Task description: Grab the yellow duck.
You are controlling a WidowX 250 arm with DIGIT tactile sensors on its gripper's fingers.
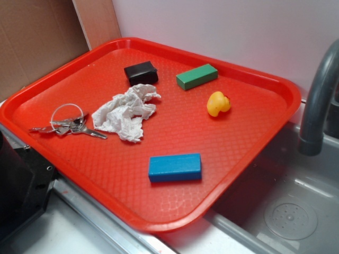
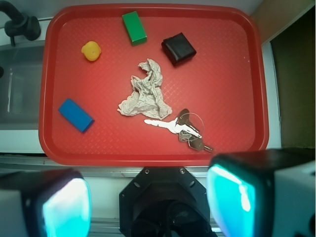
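- Exterior view: a red tray (image 1: 265, 127) is lying across the worktop (image 1: 63, 233), its right side reaching over a steel sink (image 1: 288, 211).
- The yellow duck (image 1: 217, 103) is sitting on the right part of the tray, alone on bare red plastic (nothing is touching it).
- A green block (image 1: 196, 76) is lying just behind and to the left of the duck, close to the tray's far rim.
- A black box (image 1: 141, 72) is resting left of the green block.
- A crumpled white tissue (image 1: 127, 112) is lying near the tray's middle, with a bunch of keys (image 1: 69, 125) just to its left.
- A blue block (image 1: 175, 167) is lying toward the near rim, well apart from the duck.
- A grey tap (image 1: 318, 100) is arching up at the right edge of the picture. The hand is not showing in this view.
- Wrist view: the camera is looking straight down on the whole tray (image 2: 256, 74) from high above.
- The hand (image 2: 148, 197) is hanging at the bottom of the picture, over the worktop's near edge; its two pale fingers (image 2: 237, 195) are standing wide apart, gripping nothing.
- The duck (image 2: 91, 50) is lying in the tray's upper left area, far from the hand.
- The green block (image 2: 134, 27) is lying to the duck's right, and the blue block (image 2: 75, 115) below the duck.
- The tissue (image 2: 145, 91), keys (image 2: 185, 128) and black box (image 2: 178, 48) are filling the middle and right.
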